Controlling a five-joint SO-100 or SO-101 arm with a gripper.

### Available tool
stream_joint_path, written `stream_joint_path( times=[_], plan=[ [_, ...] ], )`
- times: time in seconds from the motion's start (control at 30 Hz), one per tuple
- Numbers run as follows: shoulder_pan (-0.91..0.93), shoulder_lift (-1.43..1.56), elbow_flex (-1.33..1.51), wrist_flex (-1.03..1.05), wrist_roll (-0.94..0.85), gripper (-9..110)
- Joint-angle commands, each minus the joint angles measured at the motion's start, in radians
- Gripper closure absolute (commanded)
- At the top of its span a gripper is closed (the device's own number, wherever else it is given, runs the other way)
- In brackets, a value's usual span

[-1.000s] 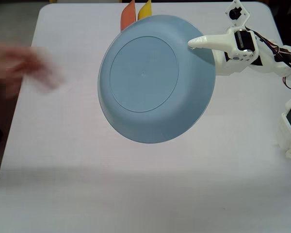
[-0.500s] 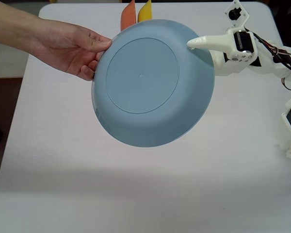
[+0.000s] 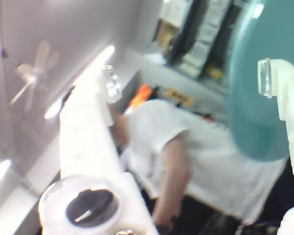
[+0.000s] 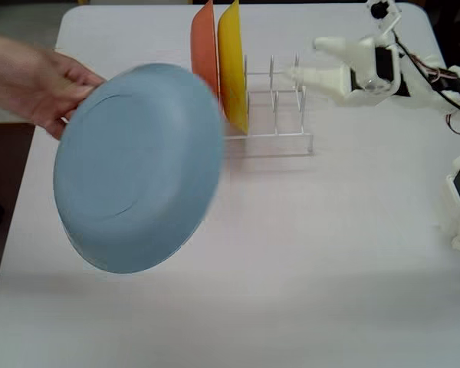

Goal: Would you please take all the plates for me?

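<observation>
A person's hand [image 4: 31, 84] holds the light blue plate [image 4: 138, 169] tilted above the left side of the table; it also shows blurred at the right of the wrist view [image 3: 255, 98]. The orange plate [image 4: 204, 46] and the yellow plate [image 4: 232, 65] stand on edge in the left end of the white wire rack [image 4: 280, 138]. My gripper [image 4: 307, 60] is open and empty, hovering over the rack's right end and pointing left, well apart from the blue plate. In the wrist view the gripper [image 3: 186, 78] has its jaws wide apart. The cream-white plate is out of view.
The person in a white shirt [image 3: 186, 147] leans in at the table's left. My arm's base and cables [image 4: 445, 77] fill the far right. The white table [image 4: 330, 268] stretches in front of the rack.
</observation>
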Motion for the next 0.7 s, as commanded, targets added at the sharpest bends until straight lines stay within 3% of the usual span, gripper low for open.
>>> stream_joint_path(
  times=[0.0,0.2,0.33,0.57,0.67],
  plan=[
    [0.118,0.008,-0.021,0.041,0.003,75],
    [0.276,-0.08,-0.015,0.054,-0.058,101],
    [0.373,-0.158,-0.028,0.055,-0.063,102],
    [0.491,-0.313,-0.152,0.172,-0.1,73],
    [0.523,-0.38,-0.233,0.255,-0.126,69]
  ],
)
